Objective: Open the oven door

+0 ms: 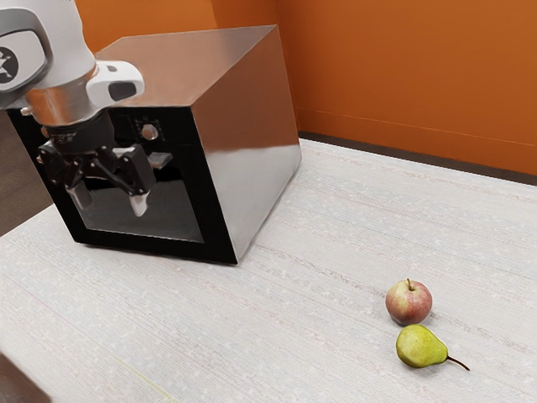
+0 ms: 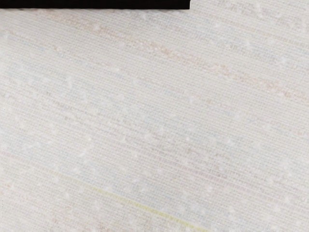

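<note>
The claw [image 1: 111, 200] hangs wide before the black-framed glass door [image 1: 174, 214], shut on its boxy metal oven [image 1: 253, 138]. Lining up seems underway; next, straddle the grey bar handle [image 1: 160, 159], grip, pull.

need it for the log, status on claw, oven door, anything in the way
Claw open, before oven door. Door shut. Apple and pear well clear of it.
</note>
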Robot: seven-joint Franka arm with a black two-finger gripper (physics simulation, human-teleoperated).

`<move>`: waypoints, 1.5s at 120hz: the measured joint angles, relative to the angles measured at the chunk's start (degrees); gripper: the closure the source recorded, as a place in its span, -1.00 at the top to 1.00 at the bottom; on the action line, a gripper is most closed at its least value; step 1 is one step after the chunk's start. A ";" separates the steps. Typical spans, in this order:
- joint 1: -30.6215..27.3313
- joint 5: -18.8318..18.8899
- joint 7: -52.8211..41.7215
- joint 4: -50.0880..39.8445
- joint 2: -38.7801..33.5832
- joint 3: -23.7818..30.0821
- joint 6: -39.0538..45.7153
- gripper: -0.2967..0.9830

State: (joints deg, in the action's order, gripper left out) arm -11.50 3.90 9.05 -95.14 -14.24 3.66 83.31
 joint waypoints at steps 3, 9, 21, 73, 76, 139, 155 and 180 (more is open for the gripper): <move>-0.47 0.31 1.30 -0.22 -0.42 0.08 -0.62 0.53; -1.07 0.78 3.75 -0.79 -1.34 0.15 -1.62 0.54; -4.02 3.61 8.07 -8.64 -11.35 -0.26 -1.51 0.53; -20.43 -10.16 39.35 -20.44 -12.01 -2.87 31.18 0.53; -21.46 -11.42 41.19 -20.80 -11.77 -2.00 32.50 0.53; -20.19 -11.07 68.17 -21.25 -2.01 -0.05 53.06 0.53; -20.22 -10.19 72.00 -20.45 -0.49 0.18 54.83 0.53; -20.63 -9.37 76.53 -20.80 0.54 0.21 56.44 0.53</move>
State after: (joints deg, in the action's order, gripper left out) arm -32.13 -5.47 85.57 -115.94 -13.70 3.87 139.75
